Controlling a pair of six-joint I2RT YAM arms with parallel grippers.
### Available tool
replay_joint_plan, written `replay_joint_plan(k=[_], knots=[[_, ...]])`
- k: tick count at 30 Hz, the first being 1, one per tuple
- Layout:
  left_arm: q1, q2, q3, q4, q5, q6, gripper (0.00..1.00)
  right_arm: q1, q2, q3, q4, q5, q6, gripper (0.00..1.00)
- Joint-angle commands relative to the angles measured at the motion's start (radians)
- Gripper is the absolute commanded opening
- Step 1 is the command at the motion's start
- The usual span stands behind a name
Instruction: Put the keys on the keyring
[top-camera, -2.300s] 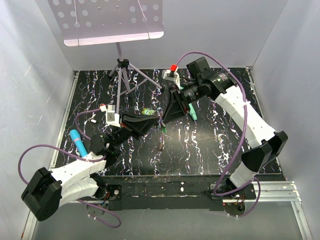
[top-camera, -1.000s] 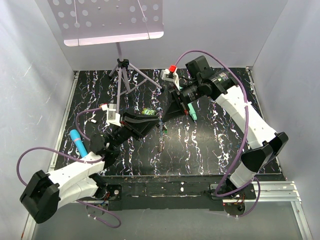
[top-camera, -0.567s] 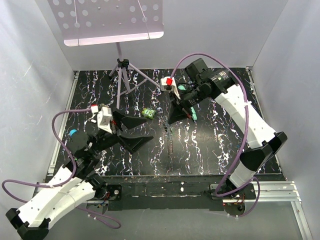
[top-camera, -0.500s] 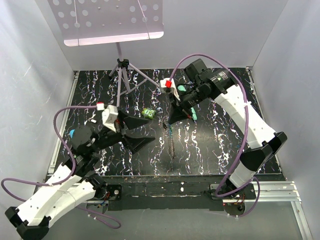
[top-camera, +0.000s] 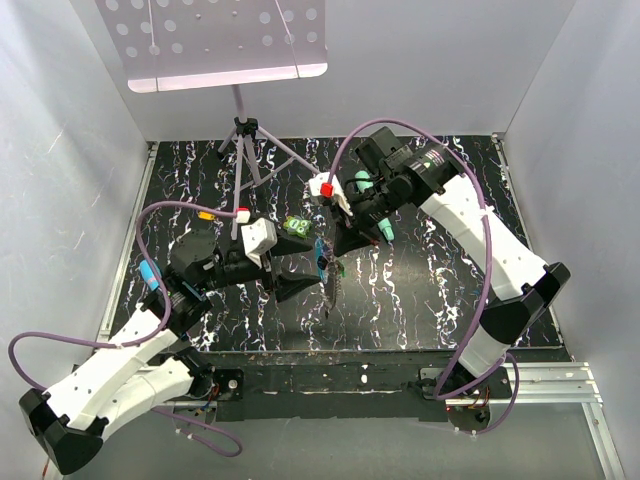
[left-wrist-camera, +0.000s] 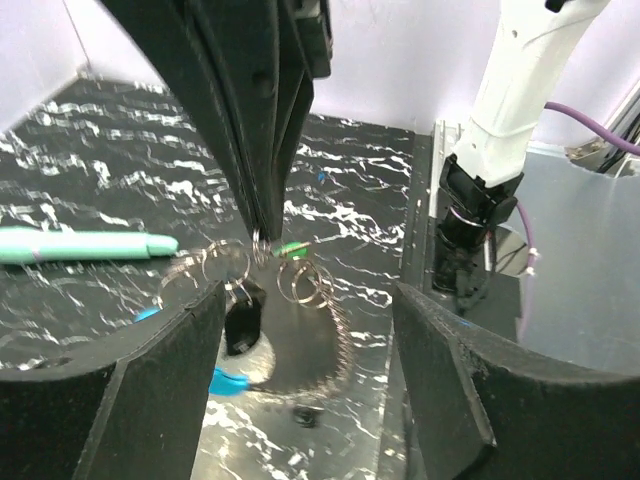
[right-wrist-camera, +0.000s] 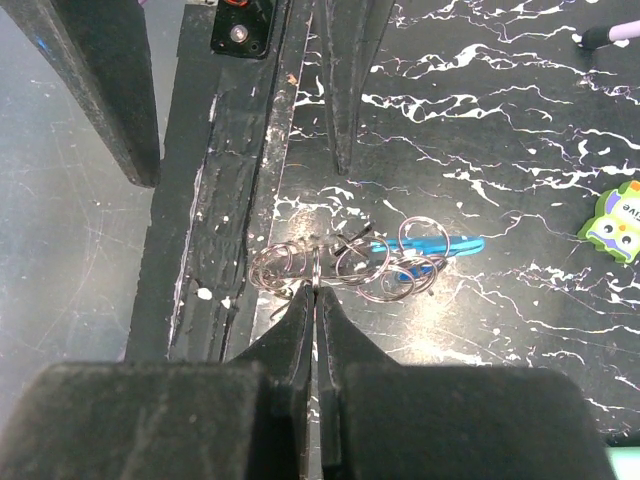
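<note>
Keyring (right-wrist-camera: 340, 265): thin shiny wire loops plus a curved blue plastic clasp (right-wrist-camera: 440, 243), dangling over the glossy black marbled table (right-wrist-camera: 520, 130). Right gripper (right-wrist-camera: 314, 288) is pinching one loop, jaws closed together. Left gripper (left-wrist-camera: 308, 298) is gaping wide, with the loops just beyond its fingertips; I cannot tell whether they touch.

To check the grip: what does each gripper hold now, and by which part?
The right gripper pinches one thin wire loop of the blue-clasped grey metal keyring. The left gripper is open, holding nothing.

top external: overhead from near edge, whole counter (top-camera: 430, 295)
left wrist: close, low
right wrist: close, downward
shared: keyring (right-wrist-camera: 345, 268)
</note>
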Motion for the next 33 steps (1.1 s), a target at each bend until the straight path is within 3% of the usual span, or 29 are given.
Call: replay_joint_plan(k=[1,6,18,27,33], knots=[[0.005,-0.005,-0.035,0.157,0.027,0.089,0.64,0.011,-0.029,-0.003,-0.226,-0.038,-0.038,0.01],[0.005,0.041,-0.043,0.202,0.033,0.065,0.54,0.014,-0.035,-0.007,-0.2,-0.044,-0.033,0.01],[0.003,0.124,-0.021,0.217,0.05,0.063,0.45,0.017,-0.031,-0.011,-0.2,-0.057,-0.033,0.01],[0.003,0.153,-0.015,0.234,0.059,0.016,0.32,0.018,-0.031,-0.015,-0.2,-0.064,-0.032,0.01],[0.005,0.153,-0.024,0.255,0.064,-0.003,0.31,0.018,-0.034,-0.02,-0.201,-0.068,-0.029,0.01]])
